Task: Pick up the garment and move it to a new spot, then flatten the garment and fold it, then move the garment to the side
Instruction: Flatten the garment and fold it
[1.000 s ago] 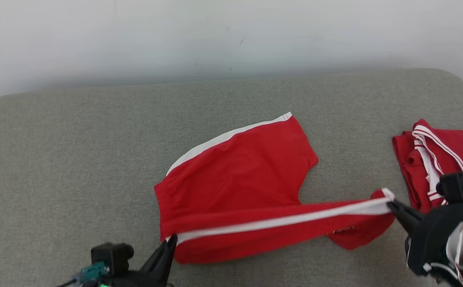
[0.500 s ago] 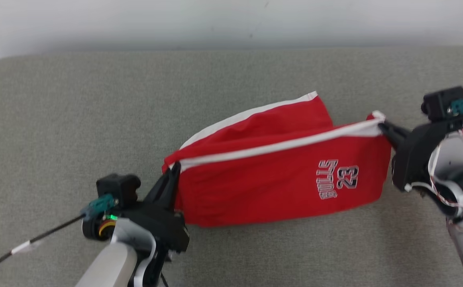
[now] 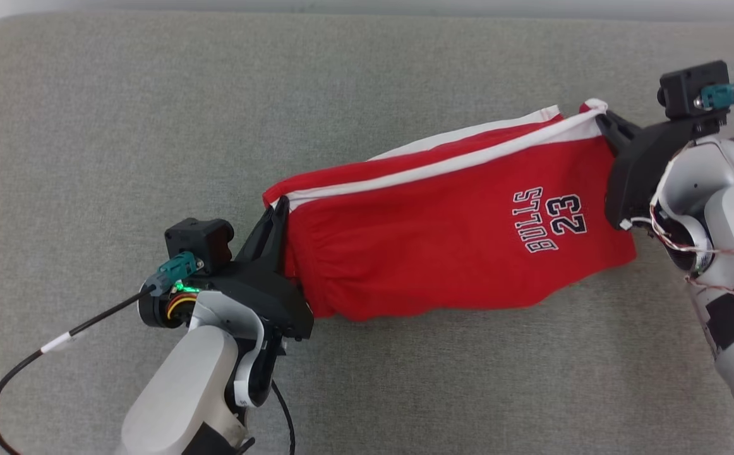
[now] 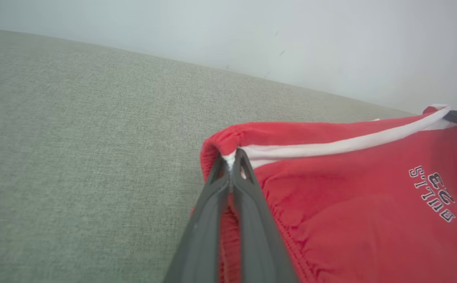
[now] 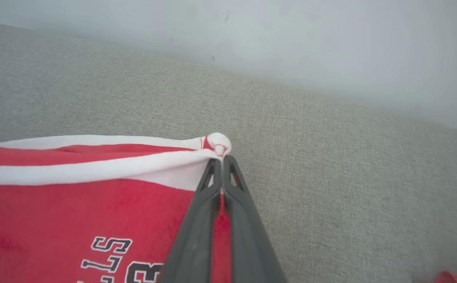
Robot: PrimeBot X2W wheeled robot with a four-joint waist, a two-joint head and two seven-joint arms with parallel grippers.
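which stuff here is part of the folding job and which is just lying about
In the job: red shorts; left gripper and right gripper, each shut on one end of them.
Just there: black cable; pale wall; grey cushion under the shorts.

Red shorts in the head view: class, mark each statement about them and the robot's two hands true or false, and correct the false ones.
1. The left hand is shut on the red shorts, at one end of their white-striped edge. True.
2. The right hand is open, clear of the cloth. False: it is shut on the stripe's other end.
3. The print reads BULLS 23. True.
4. The shorts lie bunched in a heap. False: they are stretched between the two hands.
5. The surface beneath is a wooden table. False: it is a grey fabric cushion.
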